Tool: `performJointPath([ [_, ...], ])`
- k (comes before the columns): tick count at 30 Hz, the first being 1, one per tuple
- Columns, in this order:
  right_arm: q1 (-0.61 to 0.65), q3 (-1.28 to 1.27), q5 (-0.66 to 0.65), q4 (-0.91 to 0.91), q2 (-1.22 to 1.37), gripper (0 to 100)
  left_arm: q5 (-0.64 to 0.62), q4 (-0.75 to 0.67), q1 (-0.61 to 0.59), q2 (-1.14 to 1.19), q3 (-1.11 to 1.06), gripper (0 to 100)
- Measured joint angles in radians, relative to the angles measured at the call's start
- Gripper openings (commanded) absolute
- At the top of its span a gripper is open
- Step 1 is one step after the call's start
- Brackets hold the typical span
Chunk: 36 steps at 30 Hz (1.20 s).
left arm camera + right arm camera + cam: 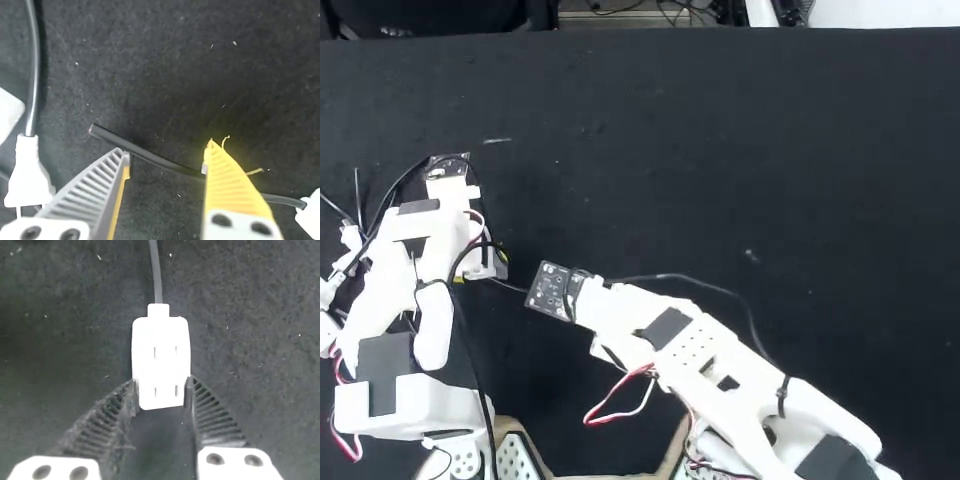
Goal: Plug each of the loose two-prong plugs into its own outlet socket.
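Presently | right gripper (pixel 160 385) pinches near end of white rectangular plastic outlet block (pixel 161 350), long axis running straight out from jaws | left gripper (pixel 166 152) spread astride thin black cable (pixel 145 152); white plastic two-prong plug (pixel 27 170) beside its grey jaw, nearer left arm

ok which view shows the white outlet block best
The right wrist view: the white outlet block faces the camera, slots plain, its end between the fingers of the right gripper. In the high view the right gripper hides it; in the left wrist view I cannot tell.
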<state>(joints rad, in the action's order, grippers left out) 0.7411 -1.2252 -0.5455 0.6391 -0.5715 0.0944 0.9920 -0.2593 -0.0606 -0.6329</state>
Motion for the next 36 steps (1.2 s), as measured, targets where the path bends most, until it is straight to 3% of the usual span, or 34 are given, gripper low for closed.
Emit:
performJointPath([
  [8,-0.046,0.018,-0.064,-0.002,0.034,14.6,0.002,0.043,-0.002,0.0,0.0,24],
  [17,-0.061,0.02,-0.092,0.002,0.034,14.6,0.183,0.18,0.054,0.0,0.003,24],
  [21,-0.061,0.028,-0.092,0.002,0.034,14.6,0.192,0.184,0.057,0.0,0.003,24],
  [28,-0.178,0.035,-0.091,-0.031,0.035,14.6,0.193,0.192,0.064,0.0,0.002,24],
  [36,-0.16,0.035,-0.091,-0.032,0.035,14.5,0.193,0.192,0.064,0.0,0.015,24],
])
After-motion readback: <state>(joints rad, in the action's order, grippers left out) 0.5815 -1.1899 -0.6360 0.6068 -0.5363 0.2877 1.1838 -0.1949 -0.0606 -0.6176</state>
